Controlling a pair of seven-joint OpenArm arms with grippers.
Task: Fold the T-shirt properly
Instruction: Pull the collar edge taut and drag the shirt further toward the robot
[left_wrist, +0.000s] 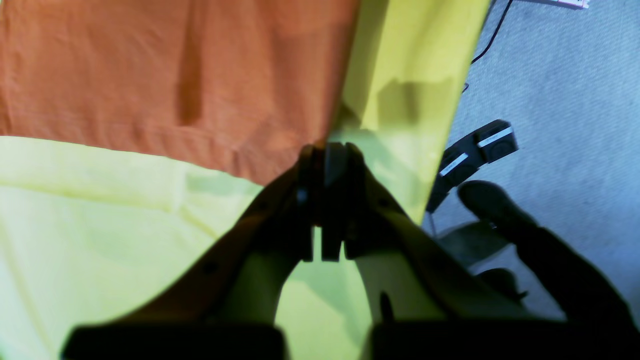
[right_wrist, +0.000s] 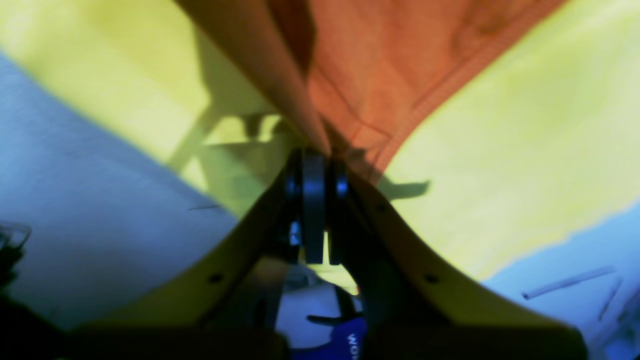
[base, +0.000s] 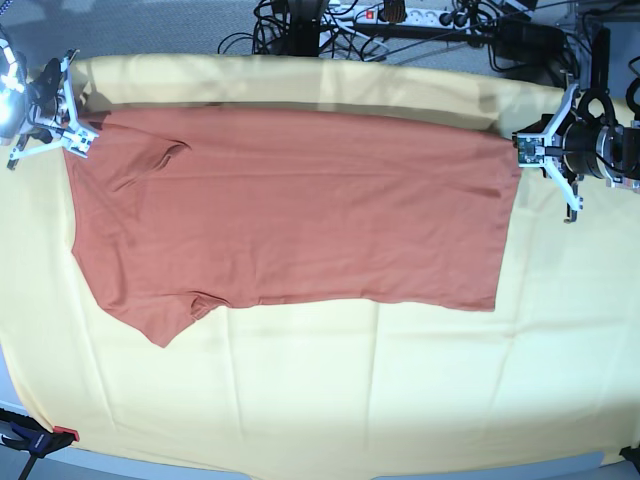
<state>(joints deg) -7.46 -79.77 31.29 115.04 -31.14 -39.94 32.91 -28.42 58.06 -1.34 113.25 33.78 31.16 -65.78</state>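
Note:
The rust-orange T-shirt (base: 300, 210) is stretched between my grippers with its far edge held up off the table, its sleeve end toward the left in the base view. My right gripper (base: 84, 140) is at the shirt's upper left corner. In its wrist view the jaws (right_wrist: 317, 152) are shut and a taut fold of the T-shirt (right_wrist: 400, 65) runs up into them. My left gripper (base: 520, 148) is at the upper right corner. Its jaws (left_wrist: 327, 150) are shut right on the corner where the hem and side edge of the T-shirt (left_wrist: 150, 75) meet.
A large pale yellow cloth (base: 350, 390) covers the table under the shirt. Cables and a power strip (base: 400, 18) lie behind the far edge. A clamp (base: 30, 438) sits at the front left corner. Black boxes (left_wrist: 475, 155) rest on the grey floor beyond the table's edge.

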